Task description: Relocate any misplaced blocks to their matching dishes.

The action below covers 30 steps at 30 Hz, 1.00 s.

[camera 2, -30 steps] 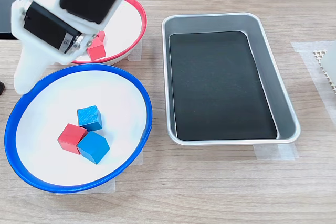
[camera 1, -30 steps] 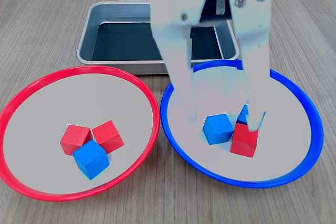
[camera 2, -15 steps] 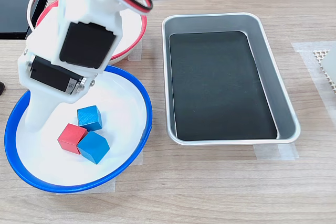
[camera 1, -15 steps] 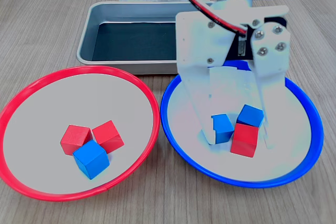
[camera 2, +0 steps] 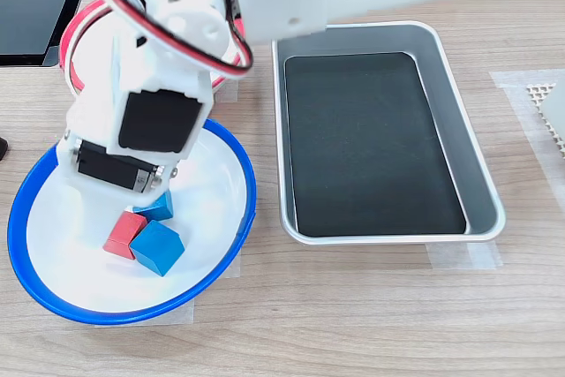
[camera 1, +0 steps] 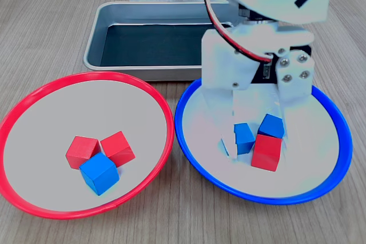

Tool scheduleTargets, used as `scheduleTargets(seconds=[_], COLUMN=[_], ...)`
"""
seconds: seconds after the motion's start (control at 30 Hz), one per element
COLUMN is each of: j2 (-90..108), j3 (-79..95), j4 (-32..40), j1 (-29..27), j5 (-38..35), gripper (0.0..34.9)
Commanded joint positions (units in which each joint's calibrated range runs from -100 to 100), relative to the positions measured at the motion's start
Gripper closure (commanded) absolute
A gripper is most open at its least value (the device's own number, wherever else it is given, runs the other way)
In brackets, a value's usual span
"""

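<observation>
Since the earlier frames we see the arm has sunk lower into the blue-rimmed dish (camera 1: 334,158), and its pincer (camera 1: 259,144) now stands with its two white fingers wide apart on either side of the cubes there. We read it as open, gripping nothing. In the first exterior view, one finger (camera 1: 227,132) covers the left part of a blue cube (camera 1: 245,138), and the other comes down behind the red cube (camera 1: 266,152), its tip hidden. A second blue cube (camera 1: 271,125) sits just behind the red one, touching it.

In the second exterior view the arm's body hides much of this: most of the red cube (camera 2: 123,235) and only a corner of one blue cube (camera 2: 160,208) show, while the nearer blue cube (camera 2: 158,247) is in full view. We cannot make out the fingertips there.

The red-rimmed dish (camera 1: 34,92) lies at the first exterior view's left, holding two red cubes (camera 1: 80,151) (camera 1: 118,147) and one blue cube (camera 1: 99,173), all three touching. In the second exterior view only an arc of its rim (camera 2: 67,41) shows behind the arm, and its contents are hidden.

The grey metal tray (camera 1: 103,27) stands beyond both dishes in the first exterior view, partly covered by the arm; the second exterior view shows it whole (camera 2: 477,165) on the wooden tabletop (camera 2: 353,315).
</observation>
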<state>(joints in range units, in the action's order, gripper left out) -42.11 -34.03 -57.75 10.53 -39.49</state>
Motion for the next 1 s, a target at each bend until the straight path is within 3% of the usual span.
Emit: scheduleTargets(seconds=[0.0,0.63,0.97], j2=[-0.23,-1.43,-1.85], j3=[-3.89,-3.34,-2.61], j4=[-0.9,-0.81,-1.72], j1=[0.34,2.88,2.79], j5=[0.29,0.98,0.68], gripper=[17.2,17.4,19.5])
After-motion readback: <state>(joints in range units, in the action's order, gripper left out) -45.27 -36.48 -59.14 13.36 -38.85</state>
